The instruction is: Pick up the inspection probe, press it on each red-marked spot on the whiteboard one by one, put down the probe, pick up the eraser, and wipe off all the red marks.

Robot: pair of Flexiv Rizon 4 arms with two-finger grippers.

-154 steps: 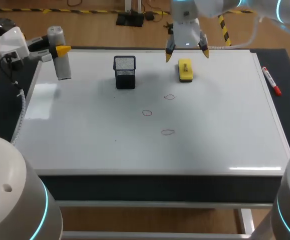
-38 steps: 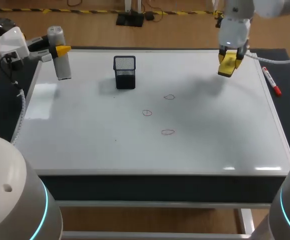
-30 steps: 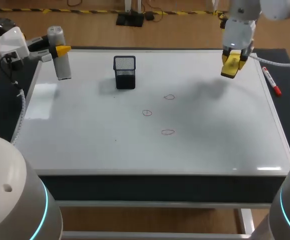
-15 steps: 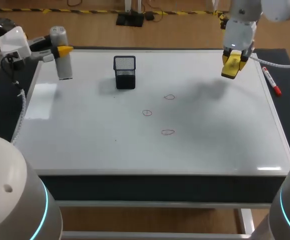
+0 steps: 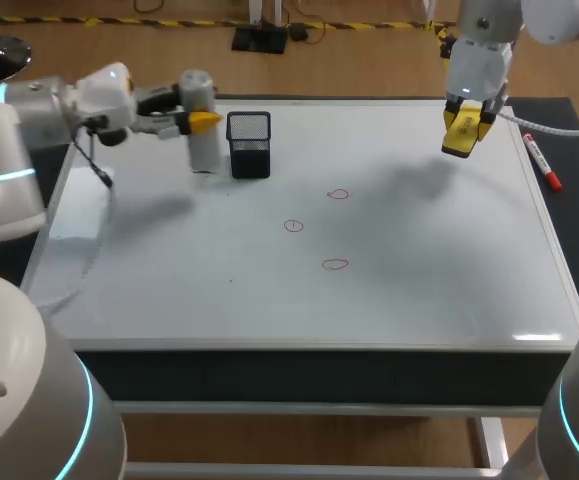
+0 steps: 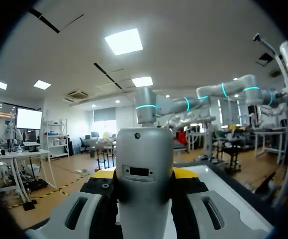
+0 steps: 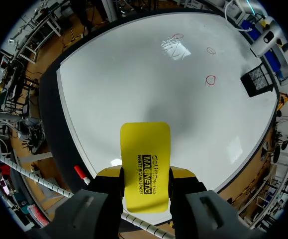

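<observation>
Since half a second earlier the left gripper (image 5: 197, 119) had swung in from the whiteboard's far-left edge, carrying the inspection probe (image 5: 201, 138) with it; the right gripper (image 5: 466, 122) had stayed where it was. The left fingers were pinched on the probe's upper part from both sides, its grey body hanging upright below them, with the mesh cup (image 5: 249, 145) just beside it on the side toward the other arm; whether the two touched could not be told. The right fingers were closed on the yellow eraser (image 5: 461, 138), which jutted out ahead of their tips, held above the whiteboard (image 5: 169, 290); a red marker pen (image 5: 542, 162) lay off the board's edge, beside that gripper. Three red marks (image 5: 339, 194) (image 5: 294, 226) (image 5: 335, 264) sat unwiped, ahead of the right fingers and past the cup from the left ones, so pressing seemed not yet begun. The nearest risk looked to be the probe clipping and toppling the cup as it travelled on to the marks; a slanted press might make the probe slide in its high grip; and if the eraser came down early, marks could be wiped before being probed, or the two arms could crowd each other over the same patch.
</observation>
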